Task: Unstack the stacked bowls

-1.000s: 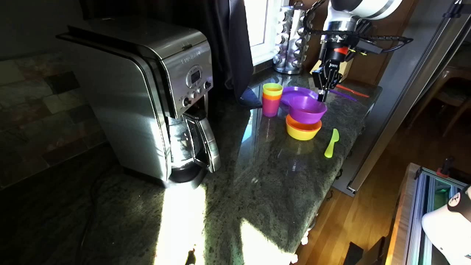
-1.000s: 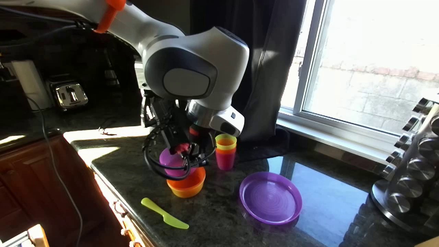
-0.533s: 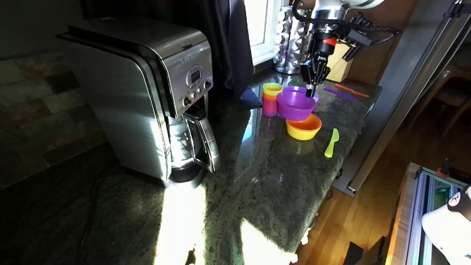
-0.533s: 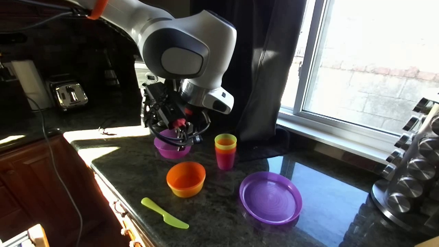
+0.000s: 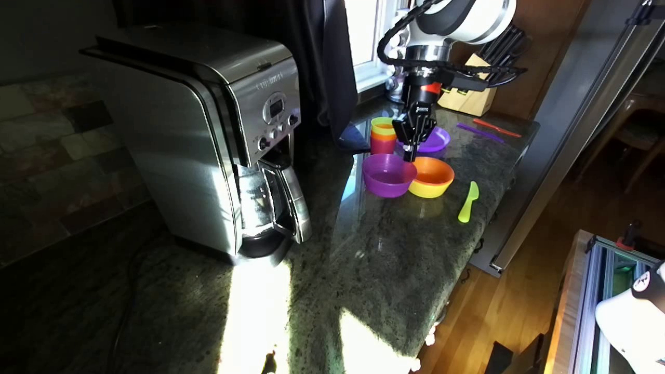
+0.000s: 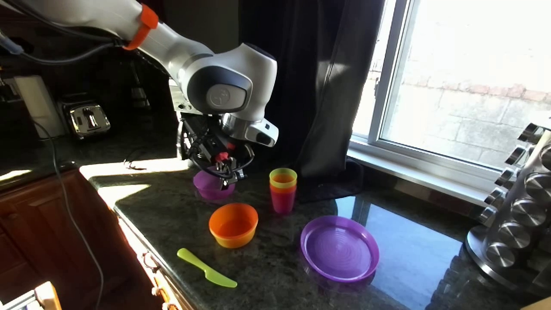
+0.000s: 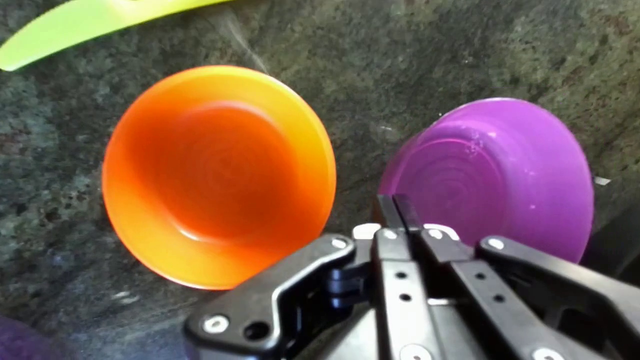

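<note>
The purple bowl is beside the other bowls, on the coffee maker's side; it also shows in the wrist view and in an exterior view. My gripper is shut on its rim, and the fingertips sit at the bowl's near edge in the wrist view. The bowl looks tilted there; whether its base touches the counter I cannot tell. The orange bowl sits nested in a yellow bowl on the counter; the orange one shows in the wrist view.
Stacked cups stand close behind the bowls. A purple plate lies on the counter. A lime-green knife lies near the front edge. The coffee maker stands farther along. A spice rack is near the window.
The purple bowl has moved with my gripper from above the orange bowl, over toward the coffee maker, and is now lower, beside the orange bowl. The other bowls have not moved.
</note>
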Action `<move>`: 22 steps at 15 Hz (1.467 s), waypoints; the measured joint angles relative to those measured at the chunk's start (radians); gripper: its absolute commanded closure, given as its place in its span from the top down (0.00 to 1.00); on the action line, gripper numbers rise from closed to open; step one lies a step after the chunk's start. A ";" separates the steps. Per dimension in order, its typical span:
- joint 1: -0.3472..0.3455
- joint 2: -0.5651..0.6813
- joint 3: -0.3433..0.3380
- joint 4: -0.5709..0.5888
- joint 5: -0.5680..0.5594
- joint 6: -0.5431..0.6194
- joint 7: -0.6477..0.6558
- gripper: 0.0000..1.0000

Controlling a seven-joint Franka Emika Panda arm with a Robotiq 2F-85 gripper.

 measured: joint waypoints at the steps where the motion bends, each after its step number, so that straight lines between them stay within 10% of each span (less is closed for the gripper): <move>1: 0.003 0.022 0.005 0.000 0.000 0.030 0.000 0.01; 5: 0.012 0.093 0.024 0.005 0.022 0.100 -0.003 0.01; 6: 0.012 0.104 0.030 0.008 0.030 0.106 -0.004 0.28; 16: -0.011 0.018 0.020 0.014 0.104 0.044 -0.008 0.95; 22: -0.076 -0.109 -0.075 -0.020 0.074 -0.102 -0.060 1.00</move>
